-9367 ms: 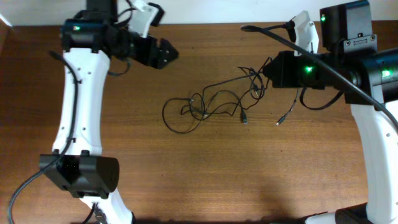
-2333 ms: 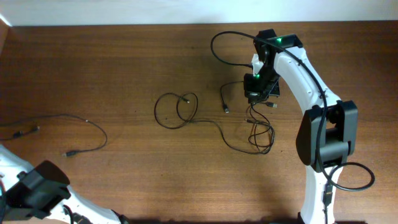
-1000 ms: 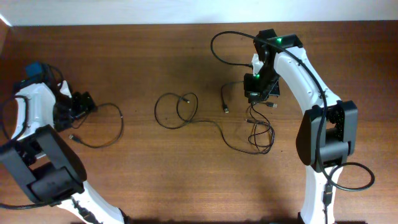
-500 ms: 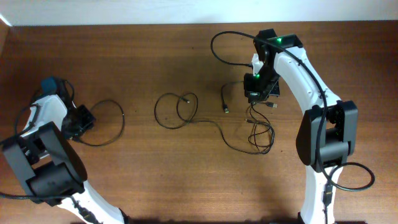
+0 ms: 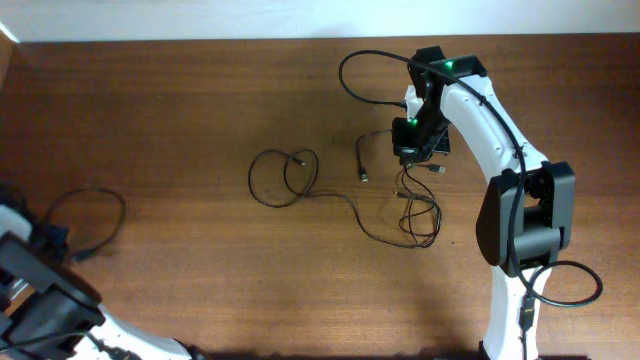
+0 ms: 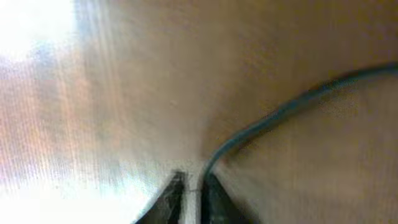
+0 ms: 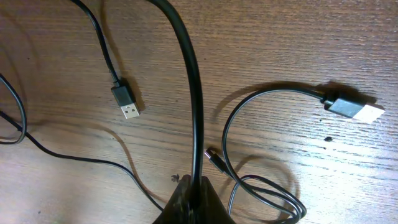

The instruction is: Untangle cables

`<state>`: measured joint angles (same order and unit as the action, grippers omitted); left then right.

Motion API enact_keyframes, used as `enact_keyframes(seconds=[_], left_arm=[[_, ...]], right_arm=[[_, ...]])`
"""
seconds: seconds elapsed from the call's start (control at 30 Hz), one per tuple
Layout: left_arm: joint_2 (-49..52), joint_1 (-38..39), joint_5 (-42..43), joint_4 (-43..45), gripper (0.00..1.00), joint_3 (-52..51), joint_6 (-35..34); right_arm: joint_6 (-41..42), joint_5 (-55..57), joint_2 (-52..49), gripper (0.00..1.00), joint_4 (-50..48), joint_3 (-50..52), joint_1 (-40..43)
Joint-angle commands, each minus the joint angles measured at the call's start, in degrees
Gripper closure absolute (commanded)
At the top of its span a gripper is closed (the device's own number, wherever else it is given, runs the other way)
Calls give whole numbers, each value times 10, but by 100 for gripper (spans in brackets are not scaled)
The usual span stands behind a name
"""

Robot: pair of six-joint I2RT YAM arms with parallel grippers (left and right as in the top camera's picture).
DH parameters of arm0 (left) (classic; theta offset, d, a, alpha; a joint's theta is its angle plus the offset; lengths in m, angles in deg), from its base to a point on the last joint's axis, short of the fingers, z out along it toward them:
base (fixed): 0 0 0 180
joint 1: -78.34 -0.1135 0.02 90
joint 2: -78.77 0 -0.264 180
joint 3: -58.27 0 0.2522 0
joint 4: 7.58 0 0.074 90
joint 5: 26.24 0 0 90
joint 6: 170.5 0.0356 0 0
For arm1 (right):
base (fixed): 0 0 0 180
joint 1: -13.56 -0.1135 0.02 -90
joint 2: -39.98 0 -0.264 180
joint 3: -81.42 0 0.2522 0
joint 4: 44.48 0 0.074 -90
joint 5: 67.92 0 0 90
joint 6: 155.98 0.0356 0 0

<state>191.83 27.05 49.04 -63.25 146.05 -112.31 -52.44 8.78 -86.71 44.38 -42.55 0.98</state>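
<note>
Brown wooden worktop (image 5: 200, 100); left end effector (image 6: 194, 188) is releasing one freed cable (image 6: 280, 115), well apart from the rest; right end effector (image 7: 194, 186) is pressed together on a black cord (image 7: 198, 112); remaining cables (image 5: 415, 212) lie looped just beside it, not yet separated.

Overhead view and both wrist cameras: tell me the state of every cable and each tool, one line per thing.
Left tool: opening, releasing the left cable.
Left cable: apart from the others, one open loop.
Right tool: closed on the right cable.
Right cable: gripped, rising from the fingertips.
Middle cable: loose loop, lying flat, ungripped.
Cable bunch: overlapping loops beneath the right tool.
USB plug: free, lying flat.
</note>
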Motion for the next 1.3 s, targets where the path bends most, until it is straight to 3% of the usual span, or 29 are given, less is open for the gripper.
enact_keyframes(seconds=[0.0, 0.03, 0.07, 0.1, 0.13, 0.17, 0.23, 0.4, 0.57, 0.7, 0.8, 0.87, 0.93, 1.0, 1.13, 1.17, 1.2, 1.27], left_arm=[[-1, -30, 94, 2, 71, -5, -18], [-1, -29, 112, 4, 62, -5, -2], [-1, -27, 126, 6, 39, -5, 15], [-1, -25, 132, 7, 23, -5, 23], [-2, -24, 136, 7, 10, -4, 28], [-3, -23, 135, 3, 5, -1, 28], [-14, -22, 137, -6, 3, 10, 32], [-148, 17, 182, -6, 7, 22, 118], [-274, 79, 182, -6, 7, 22, 136], [-296, 99, 161, -4, 13, 21, 152], [-296, 100, 236, 1, 23, 21, 169], [-297, 112, 316, 22, 28, 22, 244], [-304, 150, 351, 30, 28, 22, 287], [-310, 206, 351, 29, 26, 22, 289], [-311, 324, 349, 30, 21, 22, 306], [-311, 353, 349, 33, 20, 22, 313], [-311, 391, 349, 39, 2, 22, 315], [-311, 428, 350, 48, 0, 22, 315]], right_arm=[[2, 5, -3, 96, -3, 5, -2], [2, 5, -3, 96, -3, 5, -2], [2, 5, -3, 96, -3, 5, -2], [2, 5, -3, 96, -3, 5, -2], [2, 5, -3, 96, -3, 5, -2], [2, 5, -3, 96, -3, 5, -2], [2, 5, -3, 96, -3, 5, -2], [3, 5, -3, 95, -3, 5, -2], [2, 5, -3, 95, -3, 5, -2], [2, 5, -3, 95, 0, 5, -2], [2, 5, -3, 96, 0, 5, -2], [2, 4, -3, 96, -1, 5, -2], [-40, -38, -3, 96, -1, 4, -2], [-84, -106, 0, 94, 2, -3, -2], [-89, -122, 51, 73, 9, -29, -2], [-89, -122, 74, 60, 8, -31, -1], [-89, -122, 103, 42, 8, -32, -1], [-89, -122, 147, 21, 10, -32, -1]])
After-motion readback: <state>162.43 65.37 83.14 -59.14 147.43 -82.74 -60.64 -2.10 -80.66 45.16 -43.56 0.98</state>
